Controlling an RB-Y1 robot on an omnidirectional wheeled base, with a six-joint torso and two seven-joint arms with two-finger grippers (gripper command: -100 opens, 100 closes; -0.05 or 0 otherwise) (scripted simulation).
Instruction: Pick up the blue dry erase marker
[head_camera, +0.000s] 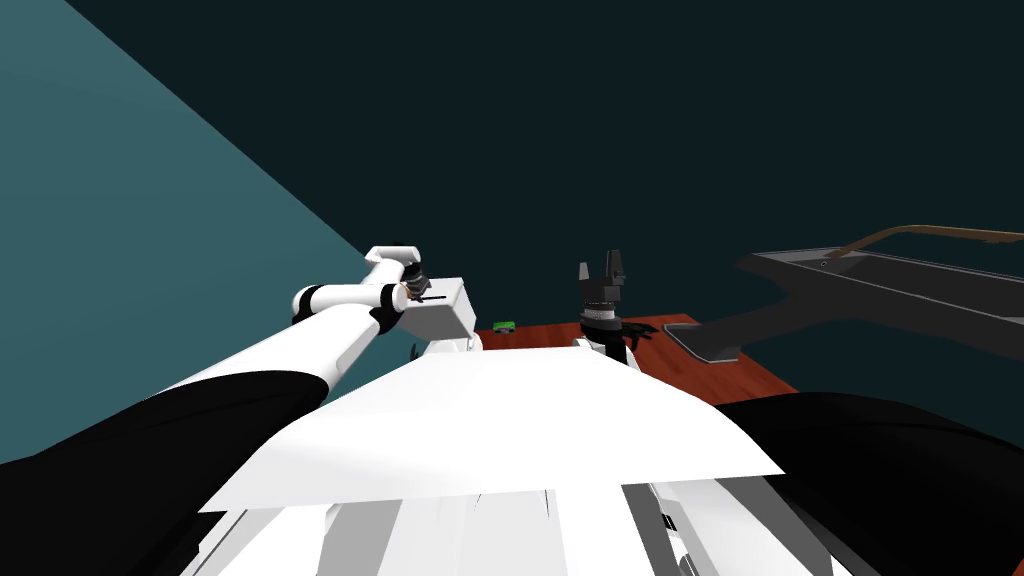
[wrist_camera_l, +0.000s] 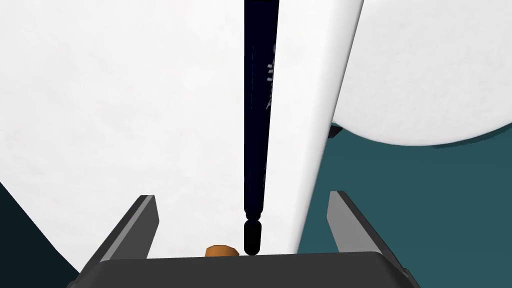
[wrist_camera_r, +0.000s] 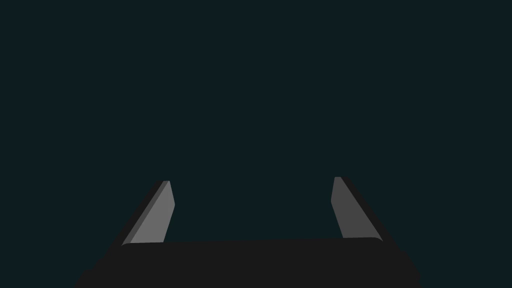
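Clearly the pick is not yet made. Your left gripper (wrist_camera_l: 242, 196) has its fingers spread wide with nothing held. The marker (wrist_camera_l: 260, 125), which reads very dark navy, almost black, lies flat on a white box (head_camera: 450, 312). It runs straight away from the gripper, its rounded end between the two fingers and touching neither. By the look of it, what is left for you is closing on the barrel and the lift.

In the head view the box sits just left of centre, next to a red-brown tabletop (head_camera: 745, 375). A small orange thing (wrist_camera_l: 220, 250) sits just beside the marker's near end and could catch a finger. On the marker's other side the box's edge runs close, and that finger stands past it. A small green object (head_camera: 504, 326) at centre and a dark basin (head_camera: 900, 285) at right are well apart. Your right gripper (head_camera: 600, 265) stands raised at centre, open and empty.
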